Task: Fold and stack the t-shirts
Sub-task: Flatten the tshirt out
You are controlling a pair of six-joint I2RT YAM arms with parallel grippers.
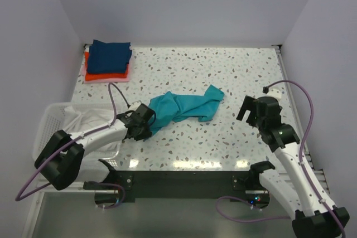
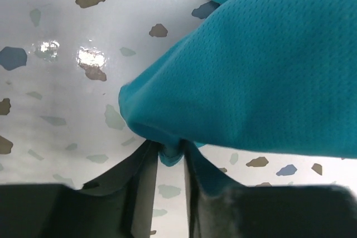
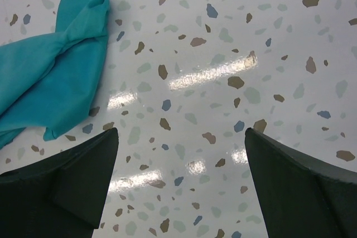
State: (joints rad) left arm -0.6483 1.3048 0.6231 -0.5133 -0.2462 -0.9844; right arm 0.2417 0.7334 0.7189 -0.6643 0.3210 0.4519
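The teal t-shirt [image 1: 184, 107] lies crumpled and stretched out across the middle of the speckled bench [image 1: 234, 71], running from lower left to upper right in the top view; the left pincer [image 1: 146, 122] sits at its lower-left end, clenched on a fold of the fabric; in the left wrist view the two dark fingers [image 2: 142, 176] stand close together at the bottom centre of the frame with a small tuck of the teal t-shirt [image 2: 251, 71] nipped between them, the rest of the cloth billowing up and to the right over the left pincer [image 2: 170, 151]; the right pincer [image 1: 248, 110] hangs at the right of the top view, apart from the shirt, its jaws spread wide and grasping nothing; its wrist view shows the right pincer [image 3: 179, 137] over bare bench, the shirt's end [image 3: 50, 76] in the upper left; a stack of folded t-shirts [image 1: 107, 59], navy on orange-red on pink, rests in the upper left corner; a white slatted basket [image 1: 53, 118] stands at the left edge.
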